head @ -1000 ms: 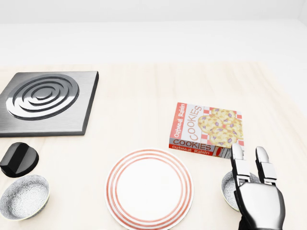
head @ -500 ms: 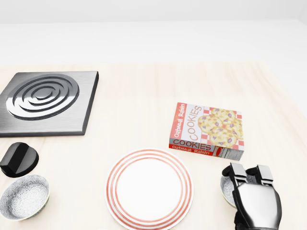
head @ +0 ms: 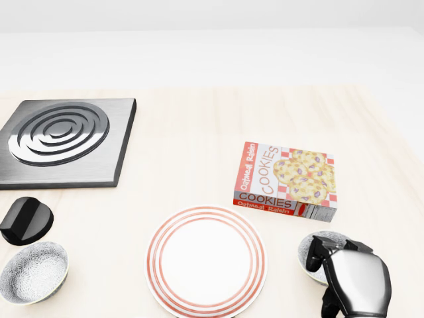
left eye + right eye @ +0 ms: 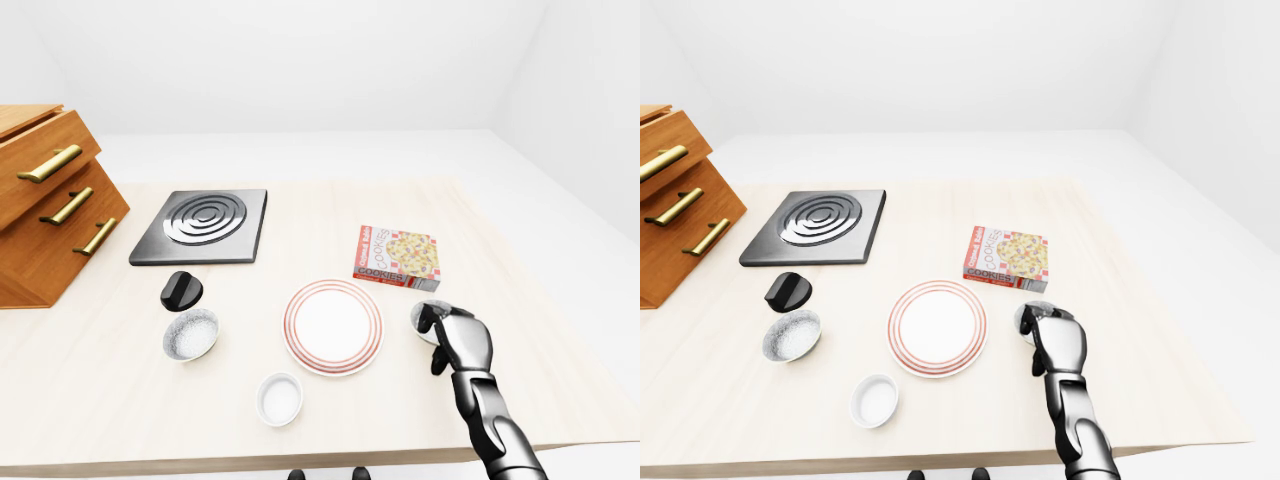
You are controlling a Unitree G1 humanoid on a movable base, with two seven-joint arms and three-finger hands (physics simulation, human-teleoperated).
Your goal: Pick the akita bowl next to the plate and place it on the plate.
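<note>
A pale wooden tabletop (image 4: 300, 230) fills most of each view. On its left edge in the left-eye view stands a wooden drawer cabinet (image 4: 40, 215) with brass handles. Beside it, at the upper left of the head view, lies a square dark burner plate (image 3: 59, 136) with raised rings. The plate (image 3: 206, 260), white with red rings round its rim, sits empty at the bottom middle of the head view. Up and to its right lies a cookie box (image 3: 288, 179), flat on the tabletop, near the plate but apart from it.

The right hand (image 3: 358, 281) enters from the bottom right. Its fingers (image 3: 321, 248) curl over the right rim of the akita bowl (image 3: 310, 257) and seem to grip it, though the hand hides the contact. The bowl rests on the tabletop just right of the plate, below the box.

A second speckled bowl (image 3: 33, 271) sits well to the plate's left. A small white bowl (image 4: 279, 397) lies below the plate in the left-eye view. A black knob (image 3: 26, 220) rests just above the speckled bowl.
</note>
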